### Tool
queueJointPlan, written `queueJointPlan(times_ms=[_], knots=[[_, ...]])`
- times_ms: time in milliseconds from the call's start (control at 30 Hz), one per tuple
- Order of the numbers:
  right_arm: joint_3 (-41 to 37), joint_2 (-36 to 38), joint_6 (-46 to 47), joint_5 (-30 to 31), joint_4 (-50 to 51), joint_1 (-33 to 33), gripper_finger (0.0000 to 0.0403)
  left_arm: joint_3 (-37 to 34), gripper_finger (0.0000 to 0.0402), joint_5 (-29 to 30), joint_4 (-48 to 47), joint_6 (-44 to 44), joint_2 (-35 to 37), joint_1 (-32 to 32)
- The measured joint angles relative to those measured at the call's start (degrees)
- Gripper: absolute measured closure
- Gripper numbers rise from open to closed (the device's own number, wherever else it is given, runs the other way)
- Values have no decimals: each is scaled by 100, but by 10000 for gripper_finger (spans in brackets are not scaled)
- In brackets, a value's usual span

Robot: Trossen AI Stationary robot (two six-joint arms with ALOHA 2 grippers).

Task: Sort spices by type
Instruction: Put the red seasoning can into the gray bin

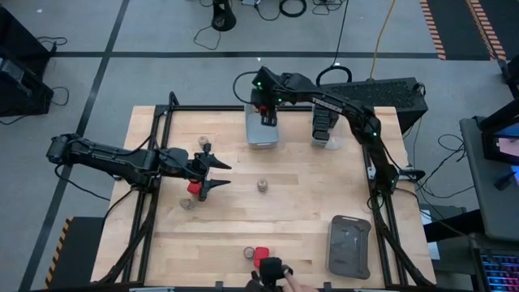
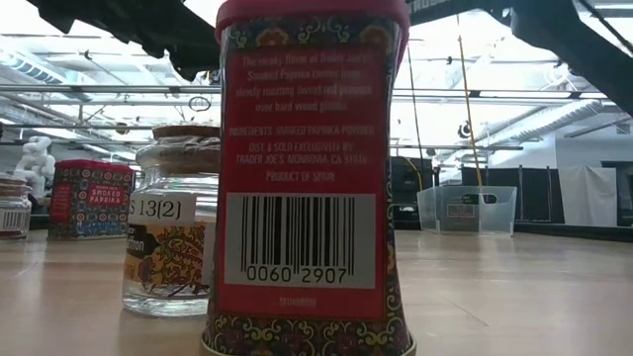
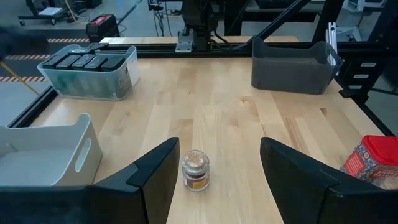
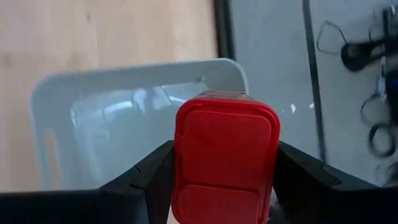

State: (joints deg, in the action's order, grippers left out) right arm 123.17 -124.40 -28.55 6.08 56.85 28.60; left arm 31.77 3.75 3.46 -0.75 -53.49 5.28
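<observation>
Room: grey floor with black tape lines and loose cables around the table; the low view looks across to white ceiling trusses and a clear bin far off.
Table (image 1: 308, 203): pale wood planks in a black frame, with a wide bare stretch across the middle and right.
Bins: a grey bin (image 1: 261, 130) at the far edge under the right arm; a clear bin (image 3: 90, 71) beside it filled with dark containers, tops up; the grey bin looks white in the left wrist view.
Bin (image 1: 349, 246): deep, dark grey, at the near right corner, nothing in it.
Right gripper (image 4: 224, 180): over the grey bin at the far edge, fingers part open and pressed to both sides of a red-capped tin (image 4: 225, 158), which they hold cap toward the camera, long axis pointing down into the bin.
Left gripper (image 1: 217, 174): raised at the table's left, fingers part open and holding nothing; a tan-topped jar (image 3: 195, 169) stands upright on the table beyond the gap between the tips.
Other spices: a red tin (image 1: 195, 188) beside the left gripper, a jar at mid-table (image 1: 262, 186), a jar (image 1: 204, 142) farther back, a paprika tin (image 2: 312, 178) and jar (image 2: 170, 227) upright at the near edge.
Person: a bare hand (image 1: 276, 269) with a black object at the near edge.
</observation>
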Motion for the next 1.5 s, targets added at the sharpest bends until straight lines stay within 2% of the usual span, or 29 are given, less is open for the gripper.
queueJointPlan(times_ms=[100, 467, 733, 1033, 1500], knots=[[0, -165, -543, -1, -1, -2, 193, 0, 171, 2, 0, 0, 0, 0], [0, -303, -1279, -1, -7, 73, 193, -1, 171, 22, 0, 2, 0, 0], [0, -301, -1057, -36, -2, 179, 184, -1, 171, 22, 2, 2, 0, 0], [-2, -321, -1332, -337, 44, 181, 184, 1, 171, 22, 2, 2, 0, 0], [-7, -708, -1873, -302, 198, 284, 189, 2, 171, 46, 8, 2, -12, -4]])
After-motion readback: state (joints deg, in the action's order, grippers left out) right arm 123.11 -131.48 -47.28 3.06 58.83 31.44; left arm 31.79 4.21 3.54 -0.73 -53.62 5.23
